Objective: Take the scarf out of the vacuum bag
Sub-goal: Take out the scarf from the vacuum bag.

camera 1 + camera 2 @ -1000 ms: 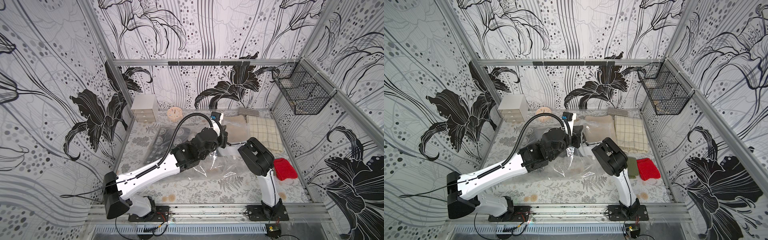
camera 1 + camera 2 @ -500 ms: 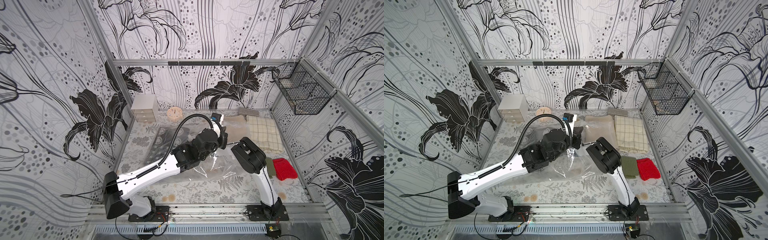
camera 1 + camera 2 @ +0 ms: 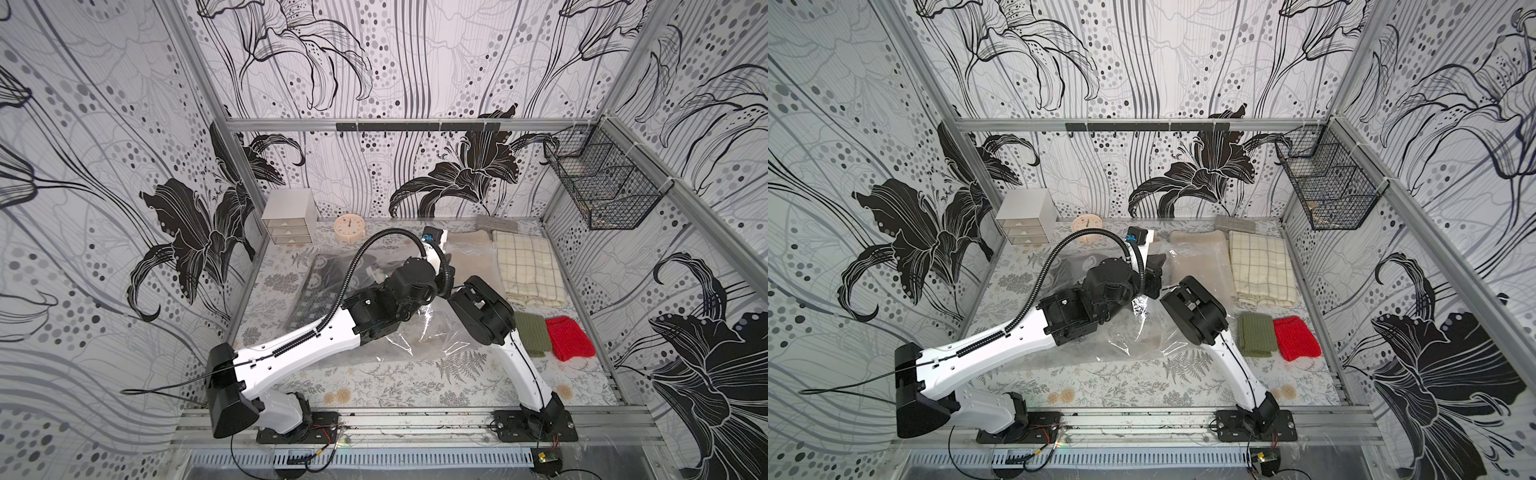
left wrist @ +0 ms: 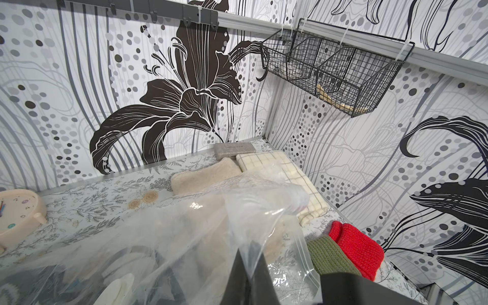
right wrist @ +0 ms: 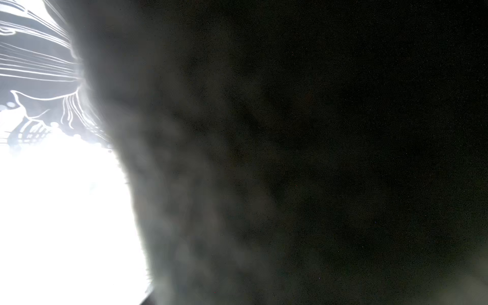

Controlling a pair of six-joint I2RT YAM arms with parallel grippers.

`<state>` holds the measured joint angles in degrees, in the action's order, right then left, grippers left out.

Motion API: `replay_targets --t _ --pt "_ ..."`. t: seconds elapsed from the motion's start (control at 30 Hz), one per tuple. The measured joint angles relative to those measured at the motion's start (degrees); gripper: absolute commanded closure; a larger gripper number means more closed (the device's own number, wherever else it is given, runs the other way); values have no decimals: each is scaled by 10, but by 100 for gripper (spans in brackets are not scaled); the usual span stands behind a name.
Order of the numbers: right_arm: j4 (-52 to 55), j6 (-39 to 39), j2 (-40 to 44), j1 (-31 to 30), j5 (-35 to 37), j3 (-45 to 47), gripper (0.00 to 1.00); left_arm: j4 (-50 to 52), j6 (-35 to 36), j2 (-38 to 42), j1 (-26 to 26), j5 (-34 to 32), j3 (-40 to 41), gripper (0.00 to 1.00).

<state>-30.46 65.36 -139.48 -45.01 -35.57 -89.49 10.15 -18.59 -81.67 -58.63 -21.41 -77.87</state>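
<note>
**Scarf in bag**

We are viewing the bag [image 3: 419, 338] lying on the table [image 3: 365, 384]: light, slippery, crinkly. The dark scarf [image 3: 309, 291], seemingly inside, is looking soft and limp; a fold suits pinching. The left gripper [image 4: 249, 264] is clenching bag film; the right gripper's jaws we cannot tell.
</note>
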Motion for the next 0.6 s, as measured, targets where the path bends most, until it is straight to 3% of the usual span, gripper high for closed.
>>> replay_targets --t 0.1,0.23,0.37,0.6 --pt "-4 3 -21 -3 0 -29 57 8 0 0 0 -2 0 100" --pt "-17 11 -39 -5 -9 -44 84 18 0 0 0 -5 0 100" --pt "-31 13 -47 -5 -27 -51 100 23 0 0 0 -8 1 100" --pt "-27 -8 -51 -5 -85 -54 100 23 0 0 -2 -32 10 100"
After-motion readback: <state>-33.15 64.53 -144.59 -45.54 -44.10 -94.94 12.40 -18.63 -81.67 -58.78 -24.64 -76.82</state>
